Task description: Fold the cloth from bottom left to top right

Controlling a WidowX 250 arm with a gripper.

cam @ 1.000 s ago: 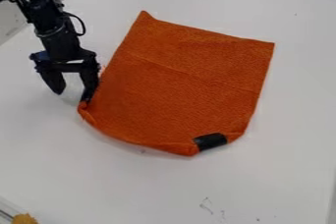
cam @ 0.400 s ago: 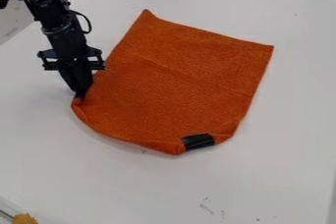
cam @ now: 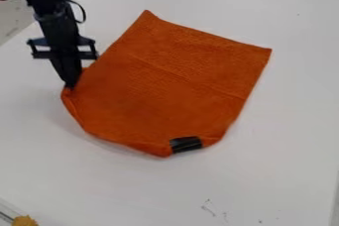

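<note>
- The orange cloth [cam: 159,76] is being borne by the worktop [cam: 265,170]; for a clean fold, its left corner is needing to be raised clear, then carried low towards the top right without the whole sheet being dragged.
- Its lower edge is being bowed and rucked, and a black patch [cam: 185,144] is being displayed there.
- By the closed hand [cam: 69,86], the left corner is apparently being pinched, its tips being partly obscured.

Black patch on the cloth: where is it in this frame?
In the camera view, the black patch sits at the bottom edge of the orange cloth, to the right of that edge's lowest point.
</note>
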